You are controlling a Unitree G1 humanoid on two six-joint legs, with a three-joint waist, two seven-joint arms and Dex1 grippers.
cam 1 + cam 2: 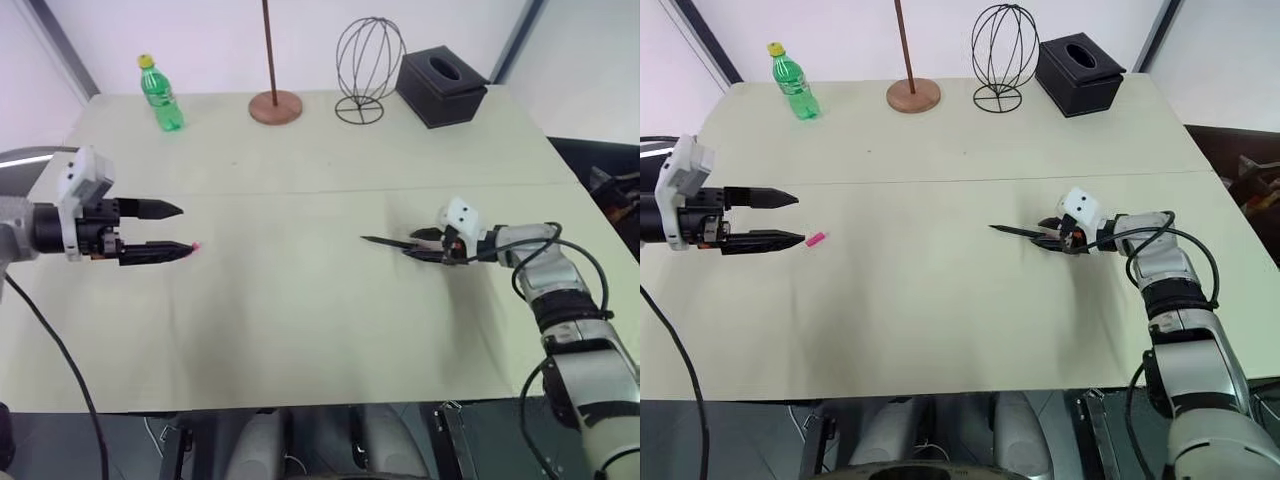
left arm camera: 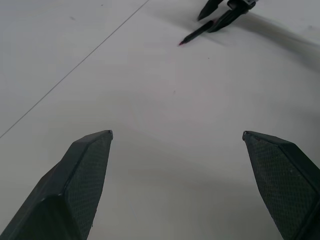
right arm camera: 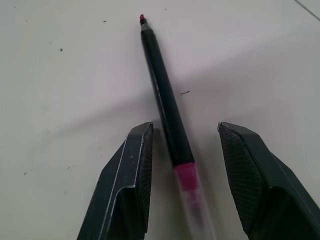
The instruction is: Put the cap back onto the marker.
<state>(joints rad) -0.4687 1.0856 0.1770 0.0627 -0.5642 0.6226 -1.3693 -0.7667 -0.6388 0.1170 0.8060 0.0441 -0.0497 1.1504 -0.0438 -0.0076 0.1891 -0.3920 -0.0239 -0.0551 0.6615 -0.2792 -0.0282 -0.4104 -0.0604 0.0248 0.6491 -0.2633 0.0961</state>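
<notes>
Right fingers [image 3: 185, 175] released, either side of marker [image 3: 165, 105] on worktop [image 1: 940, 290], not squeezing. Left fingers [image 1: 790, 219] released beside cap [image 1: 816, 239]. Next: grab both.

I see the marker [image 3: 167, 112] has a smooth, glossy black plastic barrel, and its rear part looks clear. The fingers [image 3: 125, 185] of my right gripper [image 3: 186, 172] are matt black with a fine rough texture. The table [image 1: 300, 330] looks matt and smooth.
</notes>
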